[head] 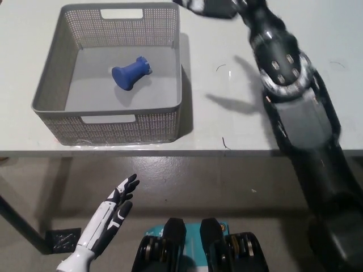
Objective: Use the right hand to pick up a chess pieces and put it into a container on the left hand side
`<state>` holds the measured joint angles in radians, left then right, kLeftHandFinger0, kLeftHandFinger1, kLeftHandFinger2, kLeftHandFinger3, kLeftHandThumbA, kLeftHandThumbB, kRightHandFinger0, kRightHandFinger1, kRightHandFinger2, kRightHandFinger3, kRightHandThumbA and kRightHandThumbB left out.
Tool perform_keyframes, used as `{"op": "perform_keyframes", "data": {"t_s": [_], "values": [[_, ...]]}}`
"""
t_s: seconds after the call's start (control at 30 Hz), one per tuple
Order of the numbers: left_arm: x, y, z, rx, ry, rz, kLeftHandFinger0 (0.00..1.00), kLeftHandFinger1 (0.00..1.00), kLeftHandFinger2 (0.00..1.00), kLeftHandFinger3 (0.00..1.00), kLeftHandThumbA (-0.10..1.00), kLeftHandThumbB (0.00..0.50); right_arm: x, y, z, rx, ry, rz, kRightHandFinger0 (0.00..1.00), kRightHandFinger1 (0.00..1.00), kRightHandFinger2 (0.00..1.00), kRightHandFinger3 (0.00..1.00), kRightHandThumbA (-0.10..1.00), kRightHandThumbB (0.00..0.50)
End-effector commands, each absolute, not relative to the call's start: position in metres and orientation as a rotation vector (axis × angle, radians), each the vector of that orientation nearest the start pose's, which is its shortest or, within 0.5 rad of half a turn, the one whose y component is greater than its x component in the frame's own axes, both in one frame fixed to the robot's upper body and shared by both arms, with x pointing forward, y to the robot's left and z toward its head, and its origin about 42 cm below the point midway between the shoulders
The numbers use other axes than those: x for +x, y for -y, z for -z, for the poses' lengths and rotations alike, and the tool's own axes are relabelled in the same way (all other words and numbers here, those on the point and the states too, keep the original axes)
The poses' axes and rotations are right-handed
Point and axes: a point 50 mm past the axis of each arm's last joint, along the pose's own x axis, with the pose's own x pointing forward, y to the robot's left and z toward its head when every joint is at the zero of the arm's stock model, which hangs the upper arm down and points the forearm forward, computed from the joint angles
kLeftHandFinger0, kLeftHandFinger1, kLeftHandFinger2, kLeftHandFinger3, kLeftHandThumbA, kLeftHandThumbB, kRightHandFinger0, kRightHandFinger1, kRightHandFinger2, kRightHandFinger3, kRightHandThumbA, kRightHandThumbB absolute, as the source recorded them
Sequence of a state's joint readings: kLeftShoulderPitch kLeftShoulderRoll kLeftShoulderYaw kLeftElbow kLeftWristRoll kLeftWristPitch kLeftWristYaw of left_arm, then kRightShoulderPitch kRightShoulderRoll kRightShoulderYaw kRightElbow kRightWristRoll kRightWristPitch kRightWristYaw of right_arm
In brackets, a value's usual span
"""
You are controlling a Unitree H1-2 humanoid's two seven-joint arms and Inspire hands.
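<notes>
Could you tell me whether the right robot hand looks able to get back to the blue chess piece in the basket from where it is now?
Probably yes. The blue chess piece lies on its side in the open-topped grey basket, uncovered, and the right robot hand is just past the basket's far right corner.

No readable text, label, brand, number or sign appears anywhere, neither on the grey perforated plastic basket (57,79) nor on the white table top (238,119).
</notes>
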<state>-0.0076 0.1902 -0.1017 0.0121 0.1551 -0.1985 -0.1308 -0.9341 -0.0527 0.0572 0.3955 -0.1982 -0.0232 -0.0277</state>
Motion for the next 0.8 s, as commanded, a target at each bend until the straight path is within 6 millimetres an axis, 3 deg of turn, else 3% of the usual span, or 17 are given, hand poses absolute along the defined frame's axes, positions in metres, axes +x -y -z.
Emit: {"op": "perform_keyframes", "data": {"t_s": [0.0, 0.07, 0.1, 0.13, 0.17, 0.3, 0.4, 0.47, 0.6, 0.73, 0.77], "values": [[0.268, -0.237, -0.103, 0.343, 0.200, 0.243, 1.00, 1.00, 1.00, 1.00, 1.00, 0.189, 0.417, 0.205, -0.331, -0.136, 0.770, -0.002, 1.00, 1.00, 1.00, 1.00, 0.99, 0.275], [0.265, -0.239, -0.101, 0.336, 0.191, 0.233, 1.00, 1.00, 1.00, 1.00, 1.00, 0.190, 0.407, 0.207, -0.312, -0.134, 0.743, -0.011, 1.00, 1.00, 1.00, 1.00, 1.00, 0.263], [0.264, -0.239, -0.099, 0.329, 0.181, 0.226, 1.00, 1.00, 1.00, 1.00, 1.00, 0.190, 0.391, 0.214, -0.284, -0.153, 0.684, -0.021, 1.00, 1.00, 1.00, 1.00, 1.00, 0.259], [0.263, -0.240, -0.099, 0.328, 0.180, 0.224, 1.00, 1.00, 1.00, 1.00, 1.00, 0.188, 0.390, 0.214, -0.282, -0.156, 0.677, -0.024, 1.00, 1.00, 1.00, 1.00, 1.00, 0.260], [0.263, -0.240, -0.098, 0.334, 0.173, 0.219, 1.00, 1.00, 1.00, 1.00, 1.00, 0.190, 0.376, 0.221, -0.258, -0.168, 0.627, -0.032, 1.00, 1.00, 1.00, 1.00, 1.00, 0.227], [0.267, -0.240, -0.098, 0.352, 0.189, 0.221, 1.00, 1.00, 1.00, 1.00, 1.00, 0.177, 0.350, 0.232, -0.219, -0.195, 0.537, -0.041, 1.00, 1.00, 1.00, 1.00, 1.00, 0.191], [0.270, -0.243, -0.099, 0.350, 0.194, 0.207, 1.00, 1.00, 1.00, 1.00, 1.00, 0.160, 0.333, 0.237, -0.190, -0.173, 0.476, -0.043, 1.00, 1.00, 1.00, 1.00, 1.00, 0.236], [0.263, -0.246, -0.097, 0.339, 0.180, 0.201, 1.00, 1.00, 1.00, 1.00, 1.00, 0.163, 0.317, 0.239, -0.169, -0.175, 0.432, -0.032, 1.00, 1.00, 1.00, 1.00, 1.00, 0.226], [0.276, -0.249, -0.106, 0.332, 0.201, 0.179, 1.00, 1.00, 1.00, 1.00, 1.00, 0.175, 0.305, 0.237, -0.144, -0.104, 0.376, -0.036, 1.00, 1.00, 1.00, 1.00, 0.97, 0.213], [0.274, -0.251, -0.107, 0.330, 0.191, 0.168, 1.00, 1.00, 1.00, 1.00, 1.00, 0.176, 0.285, 0.237, -0.118, -0.072, 0.322, -0.032, 1.00, 1.00, 1.00, 1.00, 0.95, 0.220], [0.278, -0.253, -0.109, 0.319, 0.191, 0.167, 1.00, 1.00, 1.00, 1.00, 1.00, 0.185, 0.282, 0.237, -0.114, -0.072, 0.318, -0.040, 1.00, 1.00, 1.00, 1.00, 0.95, 0.203]]}}
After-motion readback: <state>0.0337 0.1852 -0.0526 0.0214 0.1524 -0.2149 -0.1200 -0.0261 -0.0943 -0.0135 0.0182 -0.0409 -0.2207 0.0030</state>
